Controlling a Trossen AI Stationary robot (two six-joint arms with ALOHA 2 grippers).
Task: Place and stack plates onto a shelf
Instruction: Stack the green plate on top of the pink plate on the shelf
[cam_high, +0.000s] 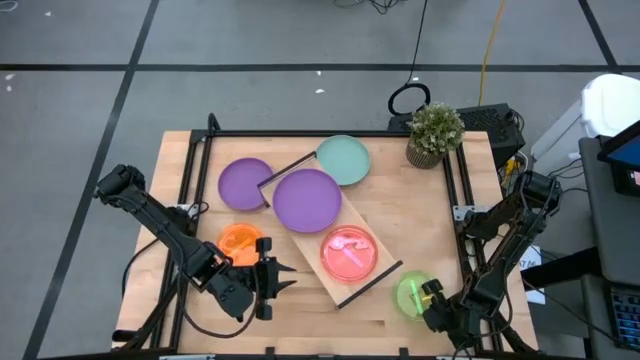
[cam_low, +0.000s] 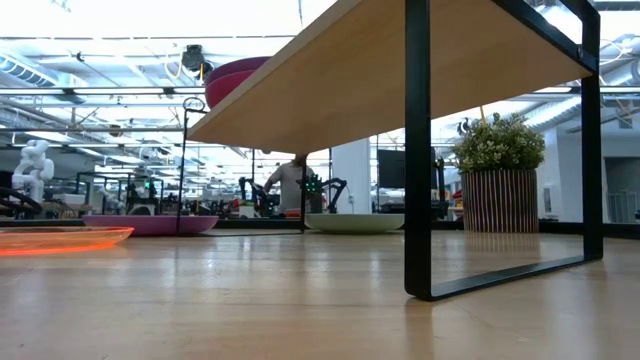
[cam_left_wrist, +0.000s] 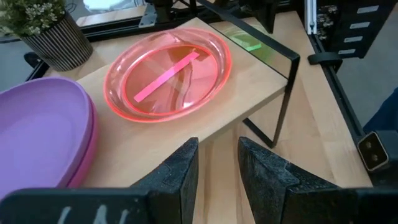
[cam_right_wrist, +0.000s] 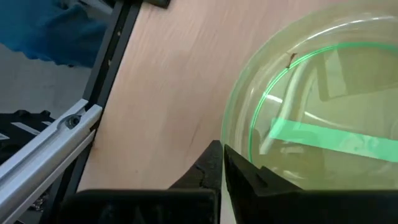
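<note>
The light wooden shelf on a thin black frame (cam_high: 322, 240) lies diagonally mid-worktop, bare board showing at its corners. A large opaque purple plate (cam_high: 306, 198) and a translucent red plate (cam_high: 349, 252) sit on it. The left gripper (cam_high: 272, 279) hovers beside it, jaws slightly apart, empty. The right gripper (cam_high: 428, 296) has jaws closed on the translucent green plate's (cam_high: 411, 294) rim near the worktop's front right edge.

Lighting is bright and even, from overhead. Low view: ceiling lights blow out to white at upper left; the shelf (cam_low: 400, 70) underside sits in shade, and the table (cam_low: 320, 310) shows a soft sheen. Foreground wood is blurred. High view: shadows are faint and short. Right wrist view: the green plate (cam_right_wrist: 323, 118) is close and soft, with pale reflections on its rim.
</note>
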